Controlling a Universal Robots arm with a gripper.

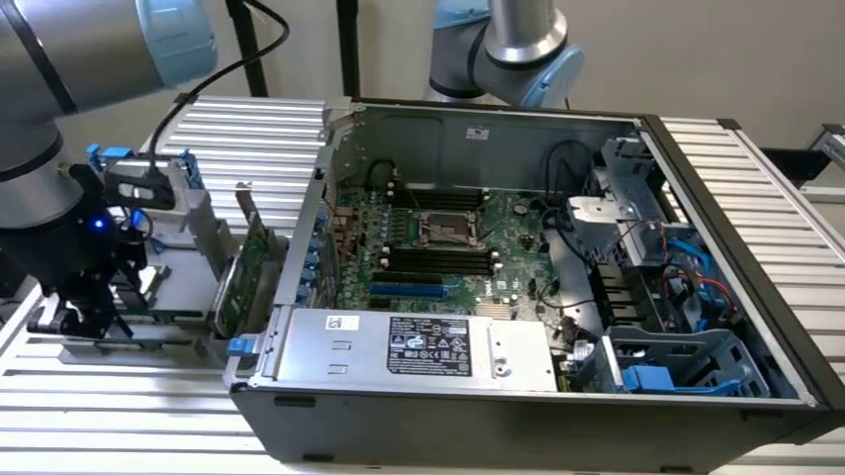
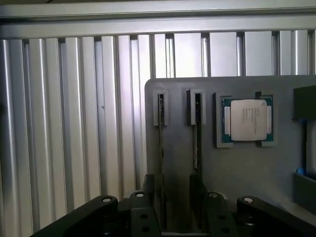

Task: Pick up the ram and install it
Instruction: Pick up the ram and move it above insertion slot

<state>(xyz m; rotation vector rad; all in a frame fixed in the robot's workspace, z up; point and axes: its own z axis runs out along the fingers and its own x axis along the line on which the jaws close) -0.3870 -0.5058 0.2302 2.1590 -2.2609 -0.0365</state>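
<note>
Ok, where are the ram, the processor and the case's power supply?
ram [image 2: 196,143]: wrist view, on the thin edge of one upright stick.
processor [image 2: 246,120]: wrist view, on the middle of its metal lid.
power supply [image 1: 429,346]: exterior view, on its black label.

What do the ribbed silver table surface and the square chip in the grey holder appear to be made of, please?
Ribbed silver table surface: likely extruded aluminium with a satin finish, judging by its straight parallel grooves and soft sheen. Square chip: a dull silver metal lid on a green circuit-board rim. Grey holder: matt; material unclear.
</note>
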